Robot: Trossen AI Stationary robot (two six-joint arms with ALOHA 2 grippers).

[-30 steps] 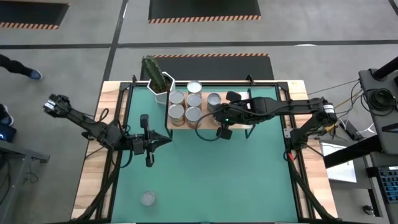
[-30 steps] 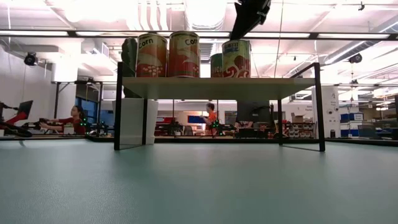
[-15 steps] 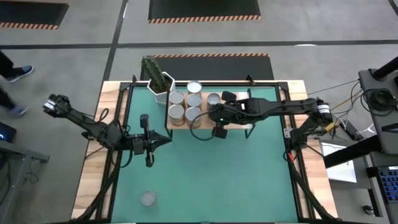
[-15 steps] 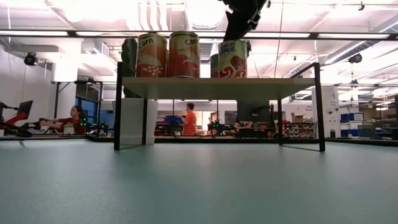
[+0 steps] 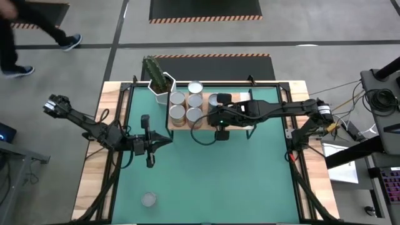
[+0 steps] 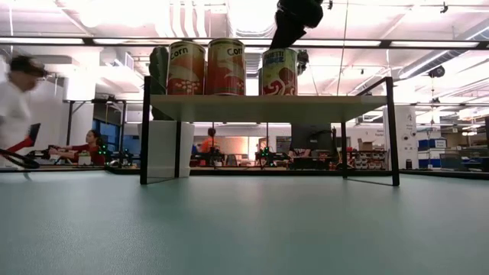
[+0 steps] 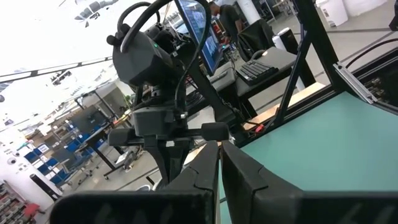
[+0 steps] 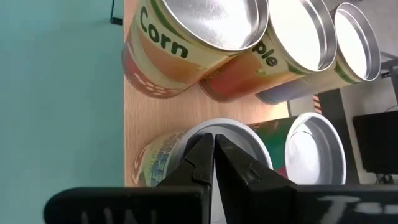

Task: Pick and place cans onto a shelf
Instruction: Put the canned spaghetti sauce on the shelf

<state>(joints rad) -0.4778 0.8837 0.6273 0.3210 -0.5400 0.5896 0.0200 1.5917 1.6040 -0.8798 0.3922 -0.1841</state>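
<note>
While the right end effector (image 8: 214,163) pushes a can (image 8: 186,149) on the shelf (image 5: 232,127), its fingers are pressed together and hold nothing. Other cans (image 5: 178,112) stand grouped at the shelf's cactus-side end (one can (image 5: 149,199) sits apart on the green counter (image 5: 206,175)). Over the counter's left part, the left end effector (image 5: 148,139) waits, fingers together and empty.

This was a big robotics lab or workshop hall: ceiling lights (image 6: 114,40) ran in long strips over exposed pipes, people sat at workstations (image 6: 84,149) behind the table (image 6: 244,229), hazard-striped floor mats (image 5: 205,9) lay on bare concrete, and monitors (image 7: 202,34) stood on desks.
</note>
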